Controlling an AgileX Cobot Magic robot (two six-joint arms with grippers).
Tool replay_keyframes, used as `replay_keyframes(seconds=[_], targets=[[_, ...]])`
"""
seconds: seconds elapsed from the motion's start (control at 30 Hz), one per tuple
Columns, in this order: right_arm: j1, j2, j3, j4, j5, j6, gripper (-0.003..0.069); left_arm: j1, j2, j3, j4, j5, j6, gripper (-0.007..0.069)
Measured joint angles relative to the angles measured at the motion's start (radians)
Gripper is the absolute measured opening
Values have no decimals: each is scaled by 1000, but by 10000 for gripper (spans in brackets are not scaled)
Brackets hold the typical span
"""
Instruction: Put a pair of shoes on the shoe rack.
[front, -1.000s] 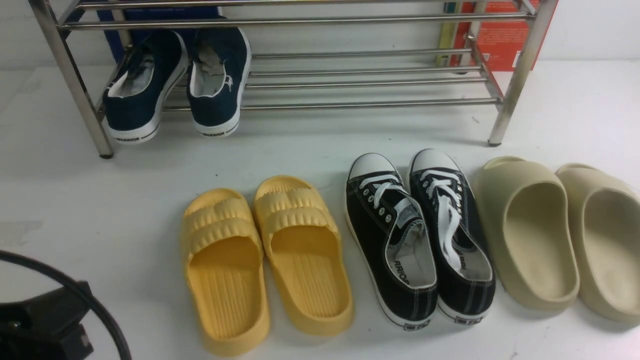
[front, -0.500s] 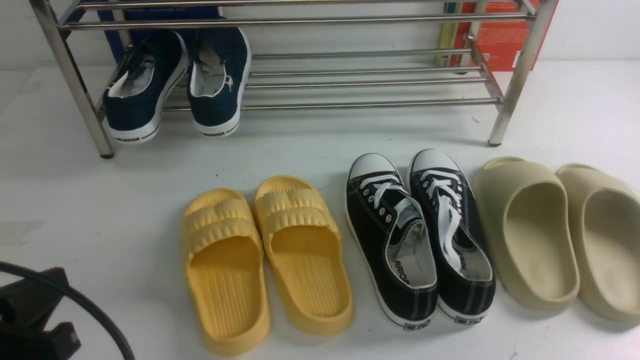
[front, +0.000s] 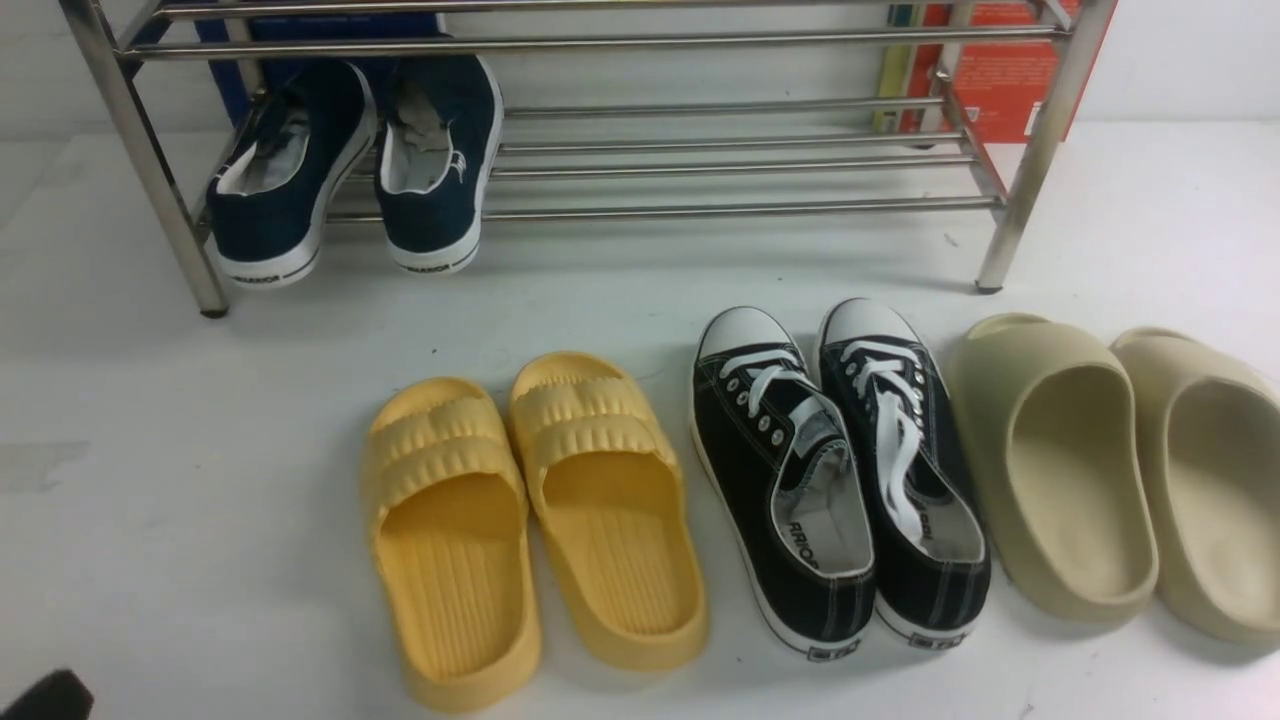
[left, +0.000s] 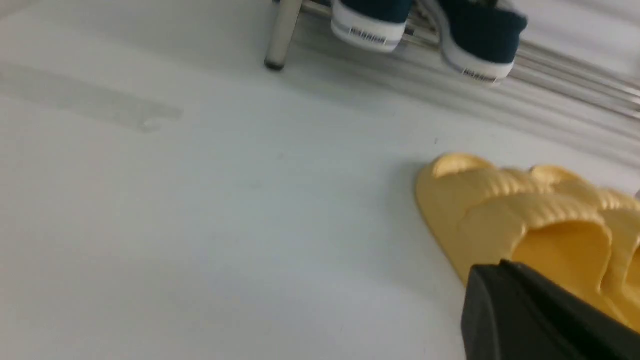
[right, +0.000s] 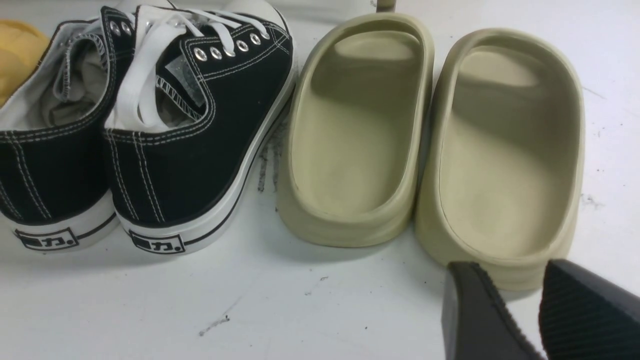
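Observation:
The pair of shoes, two navy slip-ons with white soles (front: 275, 190) (front: 440, 170), rests on the low bars at the left end of the steel shoe rack (front: 740, 208), heels hanging over the front bar. In the left wrist view their heels (left: 367, 27) show beside a rack leg (left: 280, 35). My left gripper (left: 492, 272) is shut and empty, low over the floor near a yellow slide (left: 505, 215). Only a black corner of that arm (front: 40, 697) shows in the front view. My right gripper (right: 510, 270) is open and empty, just behind a beige slide's heel (right: 505, 250).
On the white floor in front of the rack lie yellow slides (front: 530, 520), black lace-up sneakers (front: 840, 470) and beige slides (front: 1100, 470) in a row. A red box (front: 1000, 70) and a blue object (front: 320, 25) stand behind the rack.
My left arm has drawn back and down, slipping almost out of the front view's lower left corner. The shoes and rack have not moved.

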Motion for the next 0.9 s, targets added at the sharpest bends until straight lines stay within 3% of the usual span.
replay_keyframes(seconds=[0.9], targets=[[0,0,0,1,0,0,239,0,-1,3,-13,57,-1,-13]])
